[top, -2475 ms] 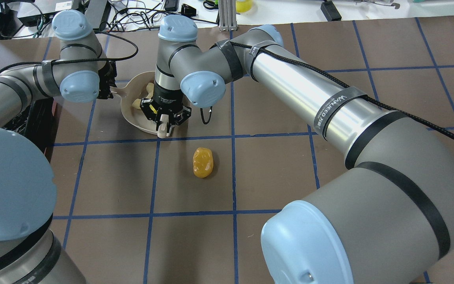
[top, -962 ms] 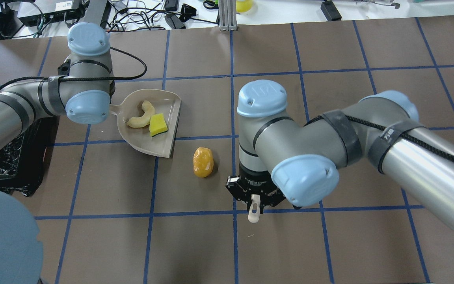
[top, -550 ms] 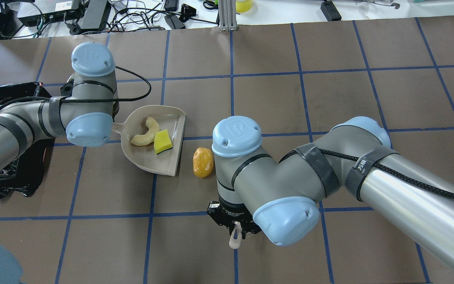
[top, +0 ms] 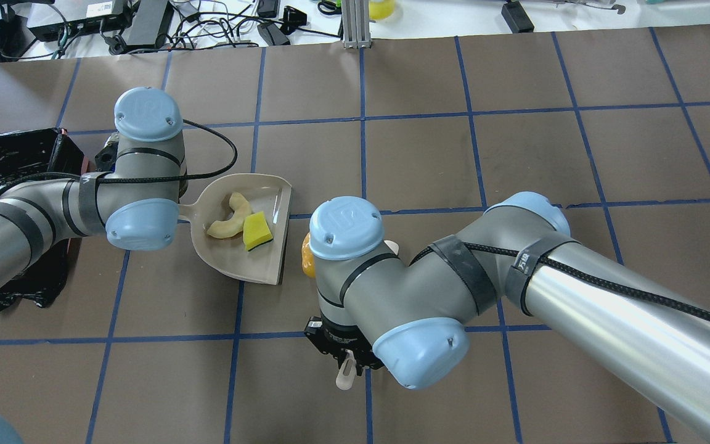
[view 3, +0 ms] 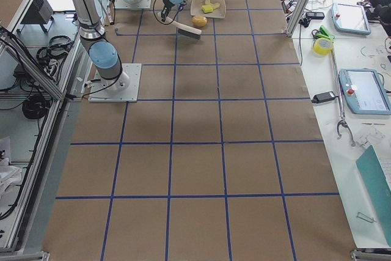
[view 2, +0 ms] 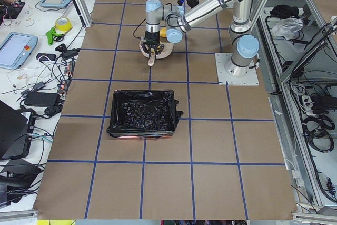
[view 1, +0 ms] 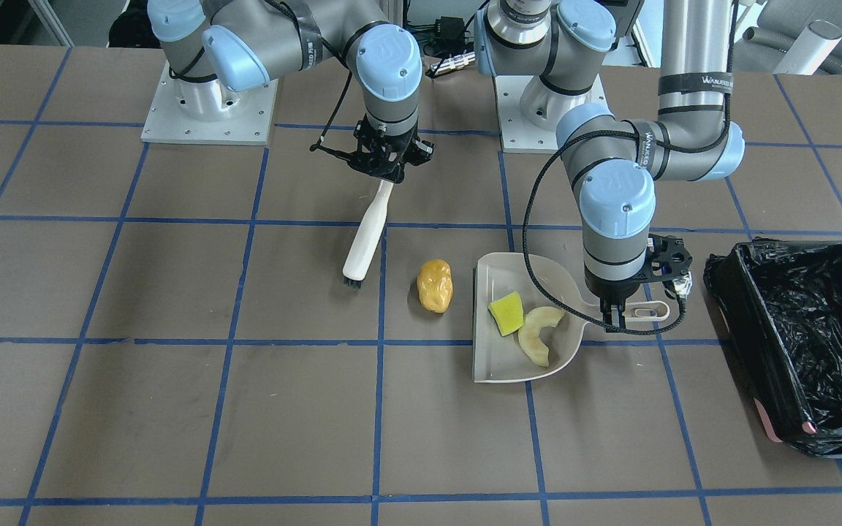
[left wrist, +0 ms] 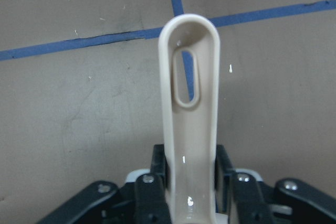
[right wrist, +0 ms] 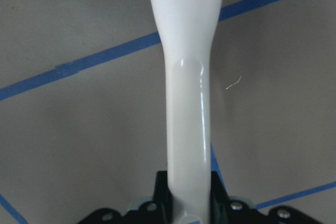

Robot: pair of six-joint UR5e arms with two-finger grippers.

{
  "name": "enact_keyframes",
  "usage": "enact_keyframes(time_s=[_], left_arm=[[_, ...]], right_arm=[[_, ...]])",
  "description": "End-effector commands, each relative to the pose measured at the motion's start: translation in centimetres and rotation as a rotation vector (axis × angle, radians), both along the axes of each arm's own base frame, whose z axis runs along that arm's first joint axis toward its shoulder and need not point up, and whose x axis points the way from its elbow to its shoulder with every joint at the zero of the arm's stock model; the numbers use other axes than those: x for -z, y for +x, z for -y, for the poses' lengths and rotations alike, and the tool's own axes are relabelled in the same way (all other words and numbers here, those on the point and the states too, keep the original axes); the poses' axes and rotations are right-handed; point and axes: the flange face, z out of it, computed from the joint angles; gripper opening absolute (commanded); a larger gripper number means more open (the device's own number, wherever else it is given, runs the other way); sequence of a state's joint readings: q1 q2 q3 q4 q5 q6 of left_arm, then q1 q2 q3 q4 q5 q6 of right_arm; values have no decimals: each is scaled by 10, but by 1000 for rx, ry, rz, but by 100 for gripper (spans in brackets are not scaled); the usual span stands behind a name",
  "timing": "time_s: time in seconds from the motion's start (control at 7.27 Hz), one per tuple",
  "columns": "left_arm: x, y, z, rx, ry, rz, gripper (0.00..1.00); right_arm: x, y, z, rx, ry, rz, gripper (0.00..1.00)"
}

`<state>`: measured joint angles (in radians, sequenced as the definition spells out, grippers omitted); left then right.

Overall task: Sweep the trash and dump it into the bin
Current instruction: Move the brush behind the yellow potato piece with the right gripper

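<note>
Brown table mat (view 1: 172, 409) gridded in blue tape, white bench (view 3: 366, 126) alongside. Left of the beige plastic dustpan (view 1: 494, 365), the right gripper (view 1: 386, 172) clamps a white brush (view 1: 366, 237), bristles toward us. The orange-brown potato-shaped lump (view 1: 435, 286) lies lengthwise along the pan's straight mouth, just off it. Yellow-green sponge block (view 1: 506, 313) and pale crescent slice (view 1: 540, 334) sit inside. The left gripper (view 1: 615, 314) pinches its handle; the black-bagged bin (view 1: 808, 321) stands apart, rightward. Arm strap (view 1: 694, 82) lettering unreadable.

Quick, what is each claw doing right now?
Left gripper: closed on the handle of the beige plastic dustpan.
Right gripper: closed on the white-handled, dark-bristled brush.
</note>
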<state>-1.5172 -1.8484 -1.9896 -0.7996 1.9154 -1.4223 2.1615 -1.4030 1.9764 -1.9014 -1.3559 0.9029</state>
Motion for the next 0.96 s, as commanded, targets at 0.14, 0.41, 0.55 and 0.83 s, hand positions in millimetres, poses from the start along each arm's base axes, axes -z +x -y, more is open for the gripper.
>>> enact_keyframes(time_s=[0.14,0.41,0.55,0.83], left_arm=[[3,-1,4,-106,-52,-5,0],[7,-1,4,-122,-52,-8,0],[7,-2,3,-122,-52,-10,0],[8,-3,4,-122,-51,-13,0]], right_arm=[[14,45,29,-22,3,38,0],[19,64,43,-34,-4,45,0],[20,66,43,-36,-4,45,0],[20,66,43,-35,-1,47,0]])
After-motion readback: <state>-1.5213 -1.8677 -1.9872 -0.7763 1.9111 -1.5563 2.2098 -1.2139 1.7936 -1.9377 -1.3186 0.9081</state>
